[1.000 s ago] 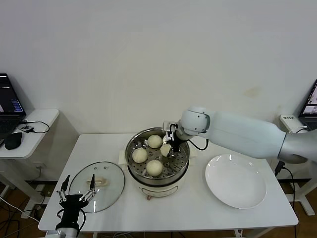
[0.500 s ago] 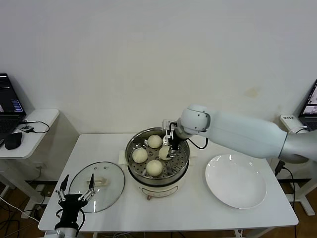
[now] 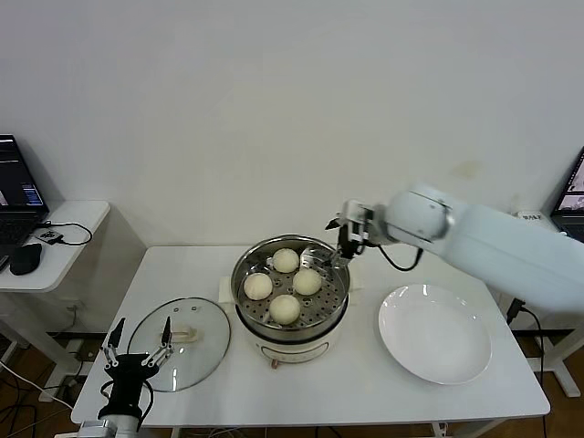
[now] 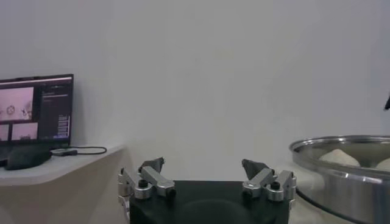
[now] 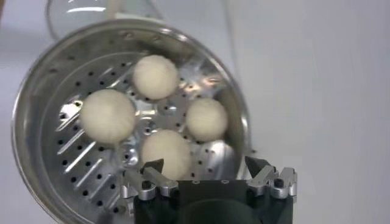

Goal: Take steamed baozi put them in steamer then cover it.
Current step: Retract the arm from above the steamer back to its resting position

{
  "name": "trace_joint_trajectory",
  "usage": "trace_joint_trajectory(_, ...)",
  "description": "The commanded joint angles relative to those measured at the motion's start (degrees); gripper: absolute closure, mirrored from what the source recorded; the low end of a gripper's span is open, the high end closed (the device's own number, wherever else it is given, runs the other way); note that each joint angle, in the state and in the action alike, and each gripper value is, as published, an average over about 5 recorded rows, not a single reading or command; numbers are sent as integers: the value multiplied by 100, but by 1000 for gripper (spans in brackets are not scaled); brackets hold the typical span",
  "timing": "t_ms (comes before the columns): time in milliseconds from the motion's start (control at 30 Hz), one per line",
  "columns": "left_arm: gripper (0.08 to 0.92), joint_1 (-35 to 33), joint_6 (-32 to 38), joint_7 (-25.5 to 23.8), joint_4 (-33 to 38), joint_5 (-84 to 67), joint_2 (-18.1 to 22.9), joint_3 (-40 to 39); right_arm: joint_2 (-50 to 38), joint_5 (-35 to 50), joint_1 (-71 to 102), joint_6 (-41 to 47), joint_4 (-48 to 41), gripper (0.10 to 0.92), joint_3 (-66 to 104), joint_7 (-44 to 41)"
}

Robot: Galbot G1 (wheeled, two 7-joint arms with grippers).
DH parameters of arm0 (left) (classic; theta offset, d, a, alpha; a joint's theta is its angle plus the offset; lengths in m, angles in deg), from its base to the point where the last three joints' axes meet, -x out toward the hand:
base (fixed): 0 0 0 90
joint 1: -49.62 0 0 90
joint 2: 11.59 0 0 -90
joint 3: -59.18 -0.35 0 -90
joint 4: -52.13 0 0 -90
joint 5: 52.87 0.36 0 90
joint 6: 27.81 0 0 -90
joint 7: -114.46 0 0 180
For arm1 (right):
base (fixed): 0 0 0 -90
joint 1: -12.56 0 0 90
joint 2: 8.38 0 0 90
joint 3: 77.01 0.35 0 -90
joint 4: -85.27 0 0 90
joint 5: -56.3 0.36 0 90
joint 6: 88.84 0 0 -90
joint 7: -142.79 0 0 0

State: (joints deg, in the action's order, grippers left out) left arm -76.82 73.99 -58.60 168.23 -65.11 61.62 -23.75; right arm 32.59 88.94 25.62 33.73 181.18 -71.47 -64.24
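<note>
Head view downward; both wrist views sharing steamer (image 3: 290, 290).

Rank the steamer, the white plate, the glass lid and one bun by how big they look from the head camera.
1. Steamer, slightly widest
2. White plate and glass lid: nearly alike, too close to rank
3. Bun, by far the smallest
</note>
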Motion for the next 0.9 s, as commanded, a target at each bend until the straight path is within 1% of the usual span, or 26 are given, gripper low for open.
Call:
trace_joint_trajectory(33, 177, 4, -2, 23, -104, 136, 1, -33, -1831, 255, 4664, -1777, 1439, 203, 4186, 2763)
trace_joint_trajectory(133, 177, -7, -2, 44, -114, 249, 24, -55, -1526, -42, 6341, -2311, 1420, 202, 5924, 2974)
trace_joint_trajectory(233, 177, -38, -27, 80, -107, 431, 40, -65, -862, -469, 7672, -2850, 1370, 203, 7354, 2973)
trace_joint_trajectory(333, 177, -65, -122, 156, -113, 788, 43, -69, -15, -864, 8632, -3238, 1355, 203, 8470, 2741)
trace_joint_trajectory(433, 177, -38, -305, 244, -182, 1388, 28, -63, 830, -1072, 9310, -3553, 1364, 202, 9375, 2275)
trace_joint_trajectory(533, 177, 37, -519, 355, -307, 2251, -19, -20, 1627, -1093, 9853, -3823, 1416, 203, 10012, 1809)
trace_joint_trajectory(633, 177, 171, -636, 528, -533, 3522, -125, 85, 2292, -1192, 10240, -4024, 1453, 203, 10378, 1572)
trace_joint_trajectory(767, 177, 371, -287, 882, -1031, 5722, -279, 509, 2872, -1448, 10618, -4201, 1450, 202, 10656, 1495)
trace_joint_trajectory(833, 177, 305, -82, 1045, -1159, 6561, -385, 765, 3062, -1600, 10744, -4303, 1414, 203, 10732, 1491)
trace_joint_trajectory(900, 177, 104, 4, 1099, -1145, 6997, -498, 913, 3185, -1692, 10801, -4390, 1357, 203, 10793, 1501)
